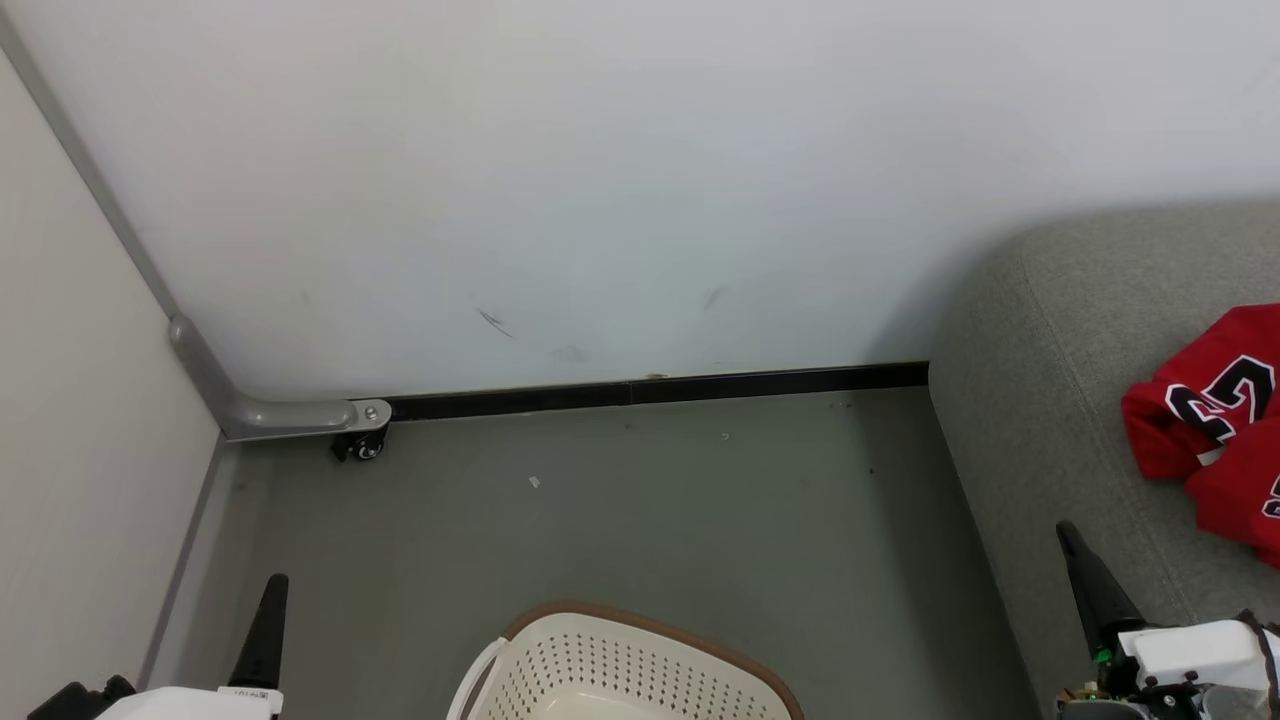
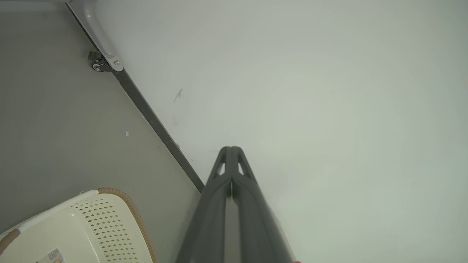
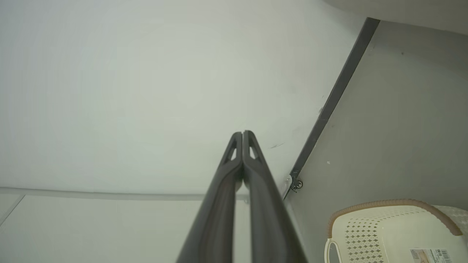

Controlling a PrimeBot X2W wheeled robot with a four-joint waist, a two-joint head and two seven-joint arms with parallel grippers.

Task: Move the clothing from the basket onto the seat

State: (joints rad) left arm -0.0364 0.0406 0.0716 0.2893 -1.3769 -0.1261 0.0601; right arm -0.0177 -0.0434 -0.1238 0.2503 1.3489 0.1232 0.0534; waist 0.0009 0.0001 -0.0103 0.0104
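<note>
The red clothing point(image 1: 1215, 430) with black "23" numbers lies on the grey seat point(image 1: 1050, 380) at the right edge of the head view. The cream basket point(image 1: 620, 665) with a brown rim stands on the floor at the bottom centre; what I see of its inside holds a paper label and no clothing, as the left wrist view point(image 2: 91, 233) and right wrist view point(image 3: 395, 233) show. My left gripper point(image 1: 272, 592) is shut at the lower left, left of the basket, holding nothing. My right gripper point(image 1: 1068, 535) is shut over the seat's front edge, holding nothing. Each wrist view shows its own fingertips pressed together point(image 2: 231, 149) point(image 3: 242, 133).
A white wall point(image 1: 600, 200) with a black skirting strip point(image 1: 650, 388) closes the back. A pale panel on a grey foot with a caster point(image 1: 360, 447) borders the left side. Grey floor point(image 1: 650, 500) lies between wall, seat and basket.
</note>
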